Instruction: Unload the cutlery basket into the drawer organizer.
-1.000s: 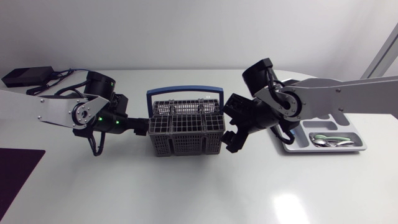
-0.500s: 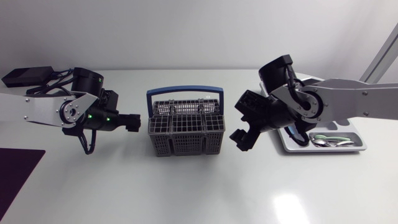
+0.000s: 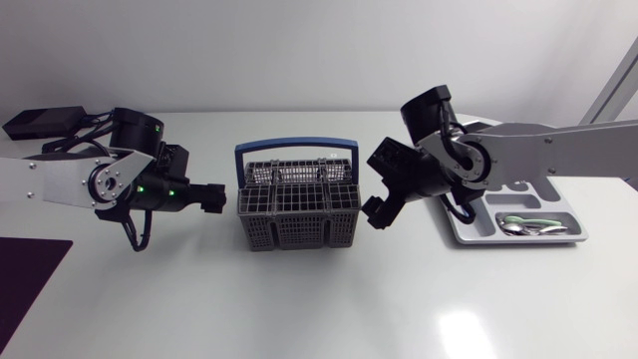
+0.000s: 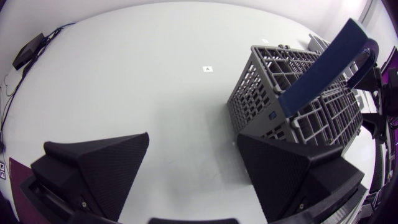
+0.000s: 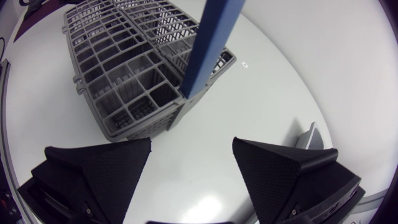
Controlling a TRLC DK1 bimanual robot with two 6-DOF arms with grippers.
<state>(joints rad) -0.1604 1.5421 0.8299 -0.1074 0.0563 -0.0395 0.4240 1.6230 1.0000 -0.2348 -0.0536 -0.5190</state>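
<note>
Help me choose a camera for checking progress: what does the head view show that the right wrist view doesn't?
Only the head view: the cutlery pieces lying in the drawer organizer, and the left arm across the cutlery basket from the right arm. Only the right wrist view: a close look down into the basket's cells, where no cutlery shows, and the right jaws wide open with nothing between them. Both: the basket with its blue handle, and the organizer, though the wrist view catches just a corner.

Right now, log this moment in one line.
left jaws open, clear of basket | right jaws open, clear of basket | basket looks empty | organizer holds spoons
</note>
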